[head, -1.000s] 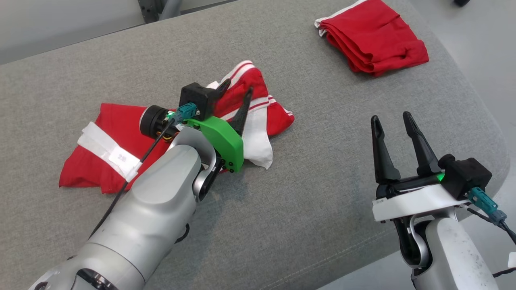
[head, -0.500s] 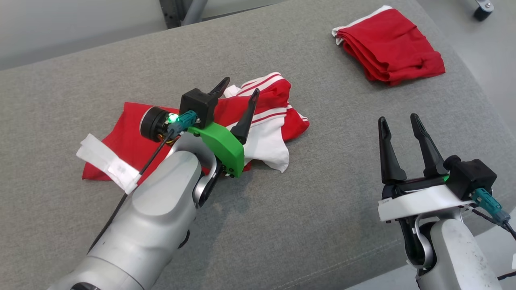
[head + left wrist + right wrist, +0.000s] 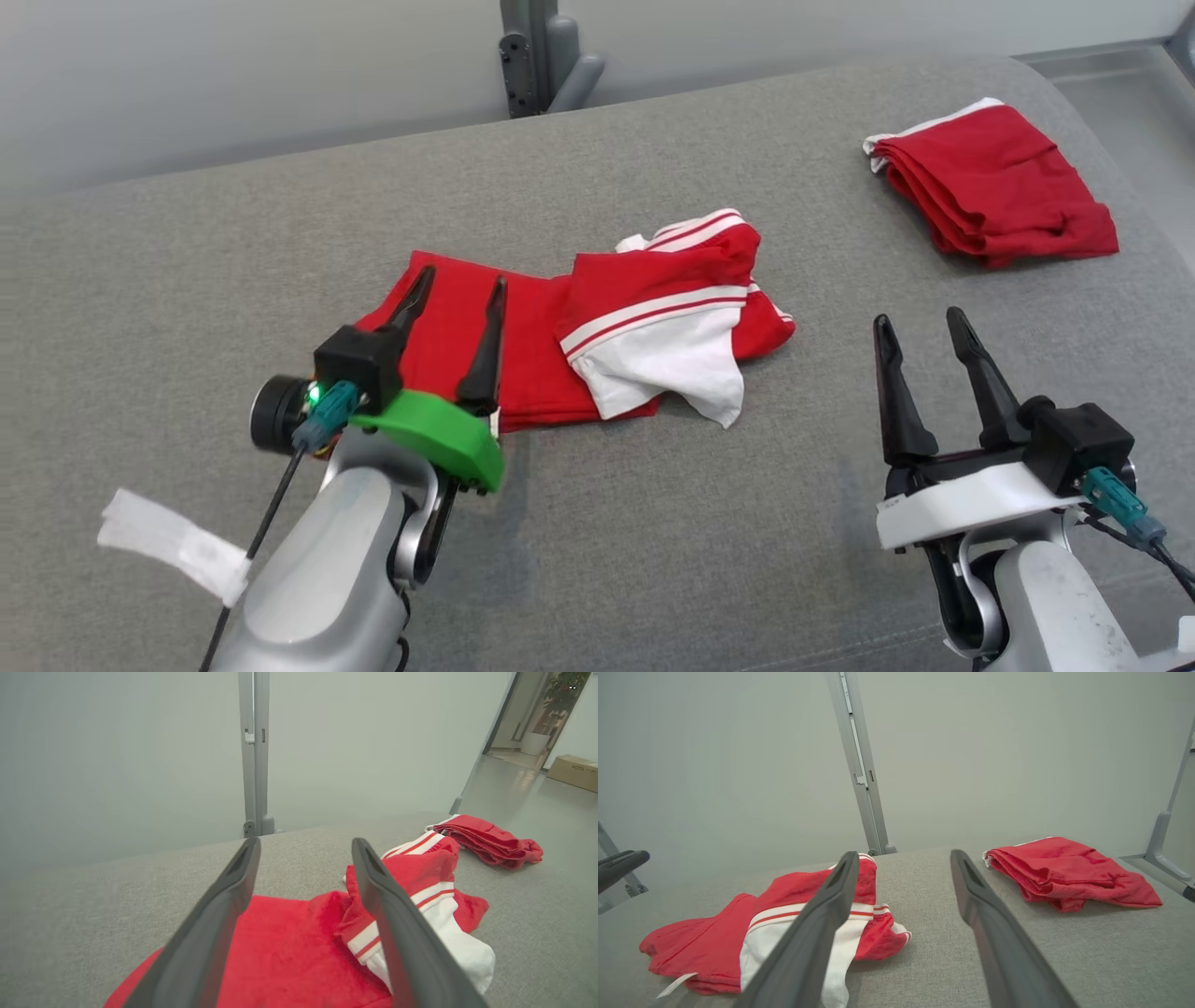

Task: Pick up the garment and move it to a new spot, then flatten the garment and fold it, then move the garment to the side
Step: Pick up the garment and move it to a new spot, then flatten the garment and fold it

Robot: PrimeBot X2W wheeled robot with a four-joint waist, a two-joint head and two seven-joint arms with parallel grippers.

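left gripper (image 3: 462, 282): fingers parted, holding nothing, tilted forward | right gripper (image 3: 917, 319): fingers parted, holding nothing, pointing forward

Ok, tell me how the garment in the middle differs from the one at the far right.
The middle garment lies spread and rumpled; the far garment is folded into a compact stack. The middle one shows a white panel and stripes; the far one shows little white, along one edge. Both are red.
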